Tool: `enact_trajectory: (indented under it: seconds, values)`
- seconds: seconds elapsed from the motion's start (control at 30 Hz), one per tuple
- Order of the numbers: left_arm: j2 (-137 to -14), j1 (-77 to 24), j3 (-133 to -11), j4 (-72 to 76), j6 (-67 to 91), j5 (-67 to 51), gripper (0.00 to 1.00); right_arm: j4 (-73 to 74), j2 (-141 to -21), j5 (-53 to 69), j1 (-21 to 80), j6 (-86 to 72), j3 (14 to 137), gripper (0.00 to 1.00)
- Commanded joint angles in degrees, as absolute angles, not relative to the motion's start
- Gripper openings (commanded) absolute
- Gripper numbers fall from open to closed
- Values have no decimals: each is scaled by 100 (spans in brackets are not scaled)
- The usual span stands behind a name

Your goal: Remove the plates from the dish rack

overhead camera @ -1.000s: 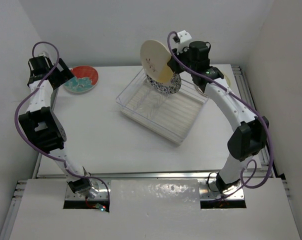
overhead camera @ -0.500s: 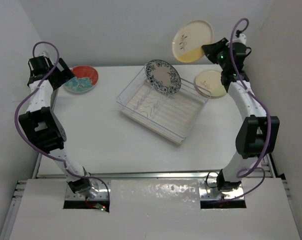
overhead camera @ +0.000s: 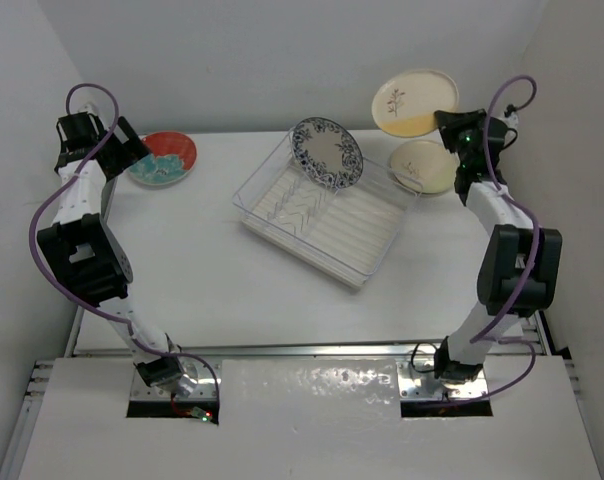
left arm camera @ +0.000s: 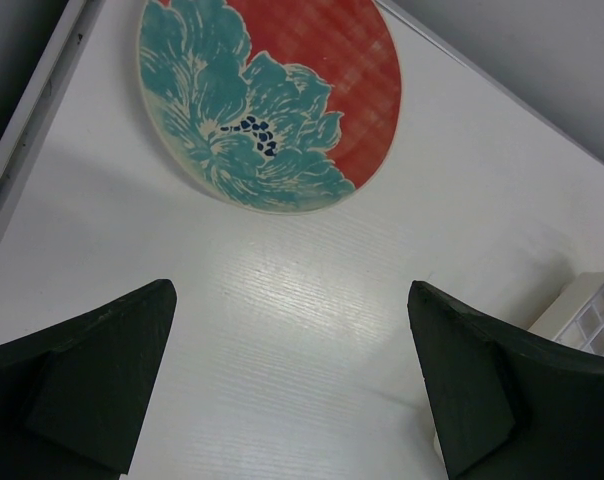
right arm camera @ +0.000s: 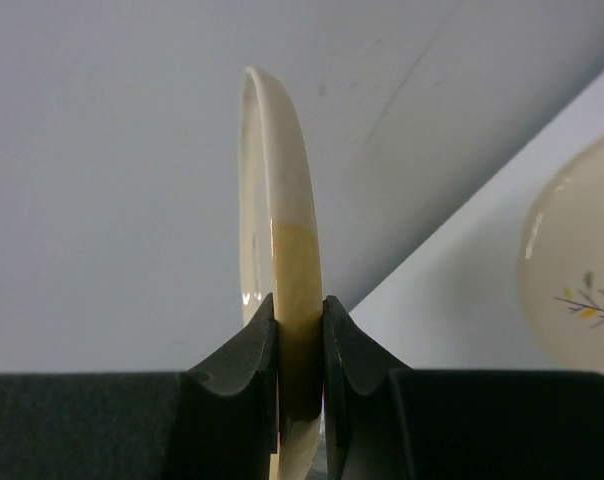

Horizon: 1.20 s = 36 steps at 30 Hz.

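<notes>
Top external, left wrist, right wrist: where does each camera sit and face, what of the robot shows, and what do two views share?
Top external: above and behind the left arm and right arm, both shown, facing down on the dish rack.
Left wrist: on the left arm, facing down at the red-teal plate; open left tool shows.
Right wrist: on the right arm, facing along the right tool, shut on the cream plate.
Shared: top external shows both plates.

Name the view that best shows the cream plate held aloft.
Top external: the held cream plate shows its whole face and sprig motif. Right wrist shows only its rim edge-on, pinched between the fingers. Left wrist misses it.
</notes>
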<state>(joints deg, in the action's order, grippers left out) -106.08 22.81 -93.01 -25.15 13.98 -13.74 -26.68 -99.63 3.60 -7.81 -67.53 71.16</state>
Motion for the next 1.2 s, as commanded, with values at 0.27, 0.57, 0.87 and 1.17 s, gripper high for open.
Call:
enact_trajectory:
  seconds: [0.27, 0.57, 0.87, 1.17]
  values:
    - [-10319, 2276, -9185, -2461, 1213, -1389, 100, -4983, -10590, 185, -1353, -7612, 6759, 0]
    - [-10187, 2276, -9149, -2566, 906, -1239, 100, -4625, -11171, 377, -1600, -7453, 6636, 0]
    - [-10169, 2268, -9220, -2602, 888, -1178, 100, -4527, -11513, 501, -1600, -7453, 6644, 0]
    - [-10186, 2276, -9202, -2619, 879, -1143, 100, -4299, -11803, 509, -1600, -7366, 6741, 0]
